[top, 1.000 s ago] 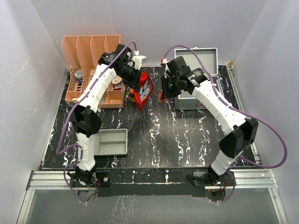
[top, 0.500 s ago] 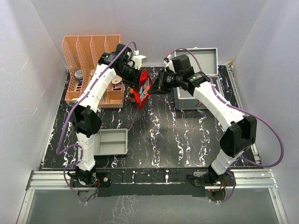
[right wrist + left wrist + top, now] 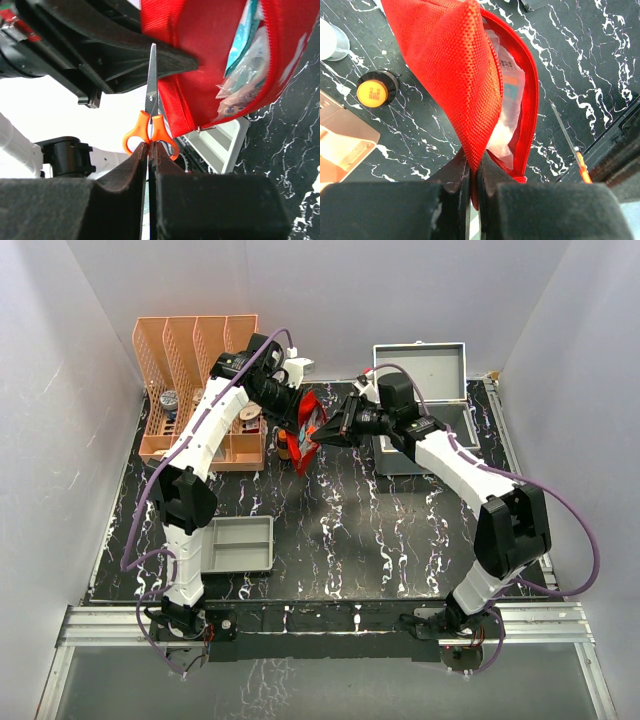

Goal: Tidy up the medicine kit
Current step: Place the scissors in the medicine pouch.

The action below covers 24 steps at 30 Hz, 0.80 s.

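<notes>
Black surface (image 3: 350, 540). Left claw (image 3: 472, 175) pinches pouch (image 3: 455, 75) rim, mouth gaping toward right claw (image 3: 149, 150), which pinches scissors (image 3: 151, 117), blades forward, likely for insertion. Kit (image 3: 420, 370) open behind it.

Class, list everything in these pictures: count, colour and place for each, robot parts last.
medicine kit: one, silver-grey, lid open, back right
pouch: one, red, unzipped, packets inside, back centre
scissors: one pair, orange handles, beside pouch
bottle: one, orange cap, on table beside pouch
organizer: one, orange, back left
tray: one, grey, near left
table: one, black with white veins
left gripper: one, black, shut on pouch's edge
right gripper: one, black, shut on scissors
</notes>
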Available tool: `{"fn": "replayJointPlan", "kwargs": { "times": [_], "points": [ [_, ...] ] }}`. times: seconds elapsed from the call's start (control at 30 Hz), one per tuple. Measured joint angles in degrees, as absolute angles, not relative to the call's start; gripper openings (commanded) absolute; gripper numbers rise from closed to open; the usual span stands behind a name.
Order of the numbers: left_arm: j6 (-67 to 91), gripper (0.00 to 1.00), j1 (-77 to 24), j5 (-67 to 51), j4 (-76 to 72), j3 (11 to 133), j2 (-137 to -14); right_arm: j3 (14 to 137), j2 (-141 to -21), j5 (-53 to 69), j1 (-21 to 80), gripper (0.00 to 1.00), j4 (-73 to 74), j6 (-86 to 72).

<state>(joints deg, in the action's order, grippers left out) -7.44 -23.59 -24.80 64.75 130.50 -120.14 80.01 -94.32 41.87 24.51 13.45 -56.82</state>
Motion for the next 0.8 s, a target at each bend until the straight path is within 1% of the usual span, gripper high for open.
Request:
{"fn": "replayJointPlan", "kwargs": {
  "times": [0.1, 0.33, 0.8],
  "points": [
    [-7.44, 0.00, -23.59, -24.80, 64.75, 130.45, -120.09, 77.03, -94.67, 43.88, 23.75, 0.00, 8.43, -60.66],
    [-7.44, 0.00, -23.59, -24.77, 64.75, 130.43, -119.57, 77.10, -98.04, 47.31, 23.16, 0.00, -0.47, -66.11],
    [-7.73, 0.00, -23.59, -24.82, 64.79, 130.39, -119.28, 77.12, -101.75, 49.50, 21.50, 0.00, -7.22, -69.82]
  ]
}}
